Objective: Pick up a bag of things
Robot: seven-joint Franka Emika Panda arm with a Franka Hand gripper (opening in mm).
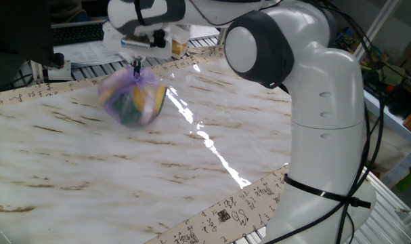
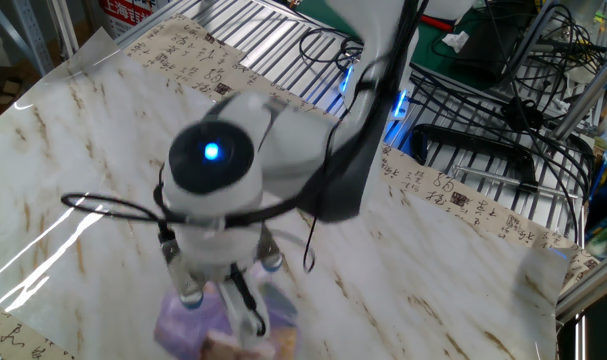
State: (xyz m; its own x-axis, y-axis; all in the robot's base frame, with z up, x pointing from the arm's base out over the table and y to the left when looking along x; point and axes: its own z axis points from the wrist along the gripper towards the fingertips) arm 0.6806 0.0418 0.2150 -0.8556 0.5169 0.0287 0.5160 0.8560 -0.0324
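The claw (image 1: 136,64) is pinching the knotted top of the bag of things (image 1: 131,100), which is hanging beneath it over the marble-patterned worktop (image 1: 90,163) — whether its underside is touching the surface is hard to tell. The bag is smearing with motion blur, its yellow and green contents barely readable. In the other fixed view the arm's wrist (image 2: 215,190) is covering part of the bag — purple plastic and tan contents are showing.

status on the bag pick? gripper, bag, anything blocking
Gripper shut on the knot of the purple bag. Bag blurred, apparently hanging just above the marble tabletop. Nothing visible in the way.
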